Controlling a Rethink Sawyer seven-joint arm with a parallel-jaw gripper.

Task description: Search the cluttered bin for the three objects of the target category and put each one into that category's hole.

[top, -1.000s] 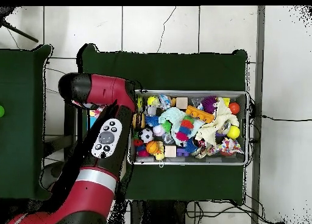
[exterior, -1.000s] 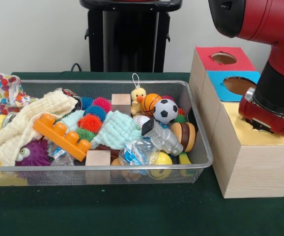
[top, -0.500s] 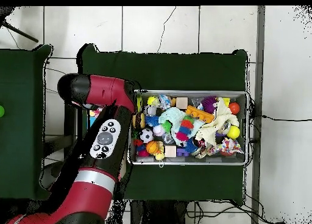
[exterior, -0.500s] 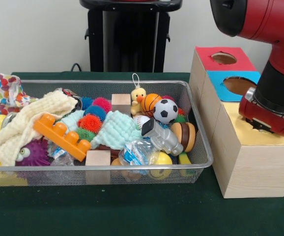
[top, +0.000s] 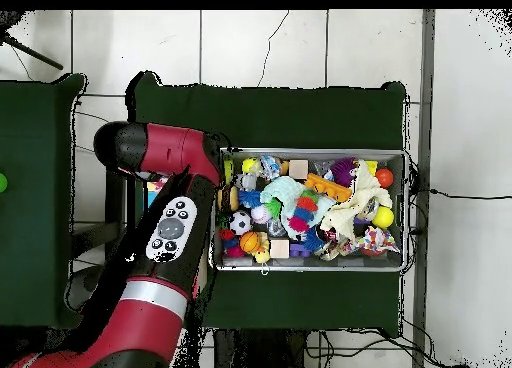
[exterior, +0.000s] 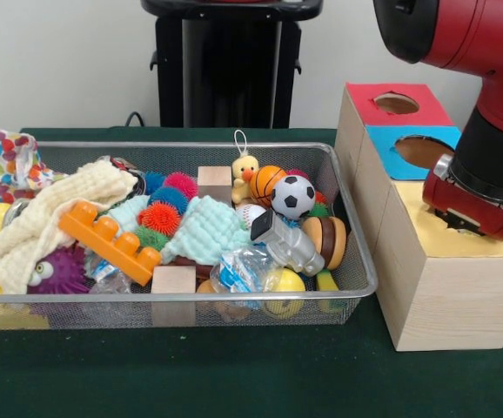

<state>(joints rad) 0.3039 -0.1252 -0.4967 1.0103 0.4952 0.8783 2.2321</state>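
Note:
The wire mesh bin (exterior: 234, 296) is full of toys; it also shows in the overhead view (top: 312, 267). One polka-dot fabric piece (exterior: 13, 162) hangs at the bin's far left corner, seen from above (top: 375, 242) near the cream cloth. No other dotted pieces show. My gripper (exterior: 466, 221) is down on the yellow top (exterior: 439, 239) of the pale wood box, right of the bin, and the red wrist covers the hole. I cannot see how the gripper is set or whether it holds anything. In the overhead view the arm (top: 172, 224) hides the boxes.
A blue-surrounded hole (exterior: 421, 150) and a red-surrounded hole (exterior: 397, 103) lie behind the yellow box. The bin holds a cream waffle cloth (exterior: 38, 218), a mint cloth (exterior: 204, 228), an orange brick (exterior: 108, 239), a soccer ball (exterior: 293, 195), a duck (exterior: 245, 171) and wooden blocks.
The arm has stayed over the yellow box. Nothing in the bin has moved.

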